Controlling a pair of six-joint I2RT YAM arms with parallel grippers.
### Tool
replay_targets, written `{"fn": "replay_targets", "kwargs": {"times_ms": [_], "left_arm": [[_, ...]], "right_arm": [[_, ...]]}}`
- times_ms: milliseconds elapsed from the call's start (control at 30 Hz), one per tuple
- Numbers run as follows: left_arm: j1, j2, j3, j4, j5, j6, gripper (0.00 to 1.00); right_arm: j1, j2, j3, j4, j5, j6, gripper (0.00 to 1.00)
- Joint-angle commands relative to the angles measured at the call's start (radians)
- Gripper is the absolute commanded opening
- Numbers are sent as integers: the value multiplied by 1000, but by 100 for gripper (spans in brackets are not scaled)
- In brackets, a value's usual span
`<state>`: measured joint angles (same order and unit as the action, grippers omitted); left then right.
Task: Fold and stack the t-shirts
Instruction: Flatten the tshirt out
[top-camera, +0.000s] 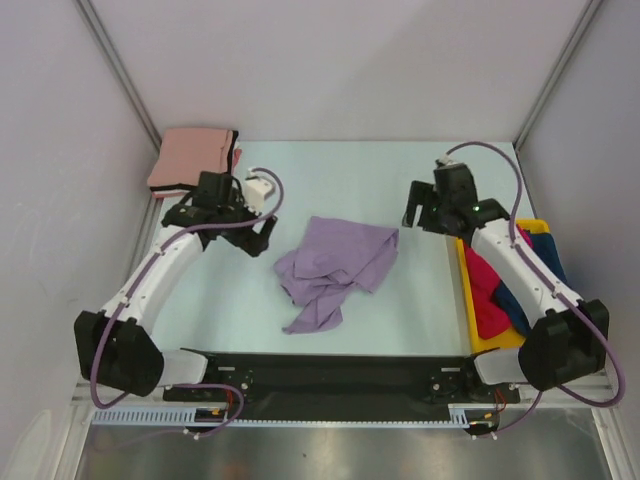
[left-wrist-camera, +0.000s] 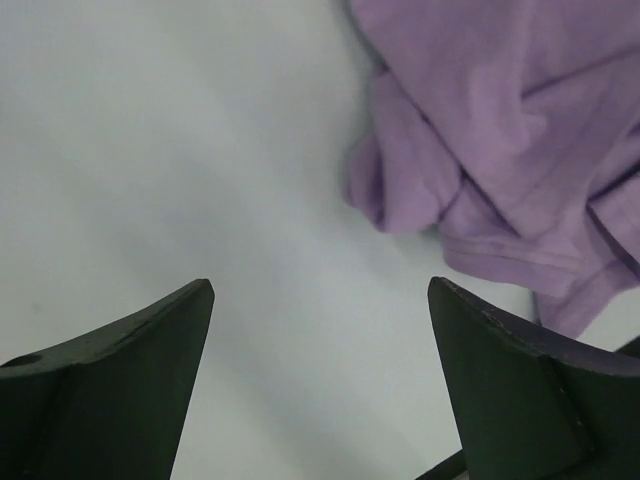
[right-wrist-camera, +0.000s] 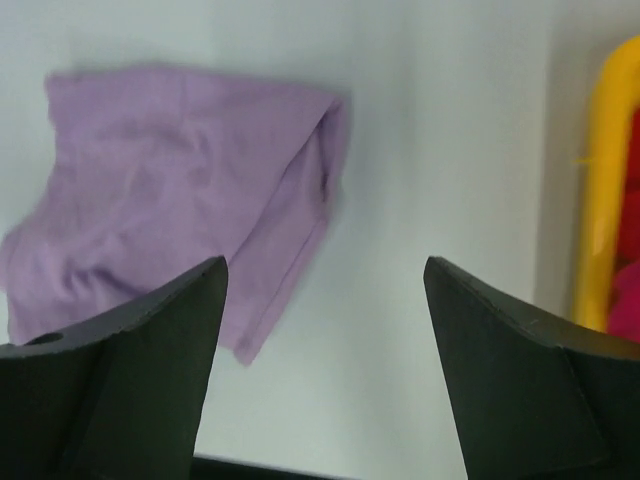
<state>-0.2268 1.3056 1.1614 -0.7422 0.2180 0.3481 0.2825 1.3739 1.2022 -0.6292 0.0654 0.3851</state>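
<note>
**Top view.** The lavender t-shirt (top-camera: 335, 270) lies crumpled near the middle of the pale tabletop (top-camera: 410, 310), between the two arms and touched by neither.

**Left arm.** The left fingers (left-wrist-camera: 120, 380) stand wide apart and hold nothing (bare tabletop fills the gap between them in the wrist view). The shirt's bunched edge lies just beyond them, toward the right of that view.

**Right arm.** The right fingers (right-wrist-camera: 130, 350) are likewise spread and empty, above bare tabletop. In this wrist view the lavender shirt lies beyond them to the left, and the rim of the yellow bin (right-wrist-camera: 600, 170) shows at the right edge.

**Far left corner.** A salmon pink t-shirt (top-camera: 188, 160) lies folded flat on the tabletop. A dark edge (top-camera: 235, 152) runs along its right side (whether this is a second garment cannot be told from here).

**Right side.** The yellow bin sits on the tabletop, partly hidden by the right arm. It holds a red t-shirt (top-camera: 485, 295) and a dark blue t-shirt (top-camera: 517, 308), loosely heaped. The red one lies toward the tabletop's middle, the blue one beside it on the outer side.
</note>
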Motion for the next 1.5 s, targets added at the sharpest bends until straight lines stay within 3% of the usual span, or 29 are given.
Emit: {"fn": "replay_targets", "kwargs": {"times_ms": [0,133,233,367,400,467,567,600,667,700,800,900,933,1033,1067,1233,1467], "left_arm": [[-106,29,-25,27,61,86,95],[-294,102,-16,78,89,152,97],[-408,141,-29,135,61,247,98],[-462,247,-32,171,15,299,92],[-462,259,-32,196,-6,299,82],[-462,279,-31,213,-31,305,72],[-460,288,-34,224,-54,318,49],[-459,291,-37,228,-58,318,31],[-442,285,-39,247,-71,296,8],[-433,281,-37,268,-69,263,2],[-372,256,-11,287,-45,178,0],[-303,219,18,294,-29,112,0],[-264,187,26,297,-25,101,0],[-180,138,49,273,-3,63,0],[-157,101,72,262,-2,60,0],[42,-35,150,196,-5,38,0],[222,-101,505,-40,-17,84,0]], "right_arm": [[145,-119,-78,6,88,30,85],[156,-209,-313,121,-7,181,82],[158,-246,-381,177,-36,264,80],[164,-263,-443,207,-56,301,80],[164,-263,-449,207,-56,305,81],[167,-260,-473,221,-88,307,81],[169,-248,-506,275,-98,319,82],[169,-231,-521,289,-96,324,82],[167,-202,-526,354,-96,333,82],[167,-156,-524,384,-104,336,81],[169,-58,-488,483,-139,340,79],[172,100,-380,513,-165,328,68],[172,176,-322,510,-164,325,49],[161,273,-229,461,-142,308,9],[158,301,-160,416,-139,301,0],[153,232,63,249,10,150,0],[135,80,454,57,91,-81,0]]}}
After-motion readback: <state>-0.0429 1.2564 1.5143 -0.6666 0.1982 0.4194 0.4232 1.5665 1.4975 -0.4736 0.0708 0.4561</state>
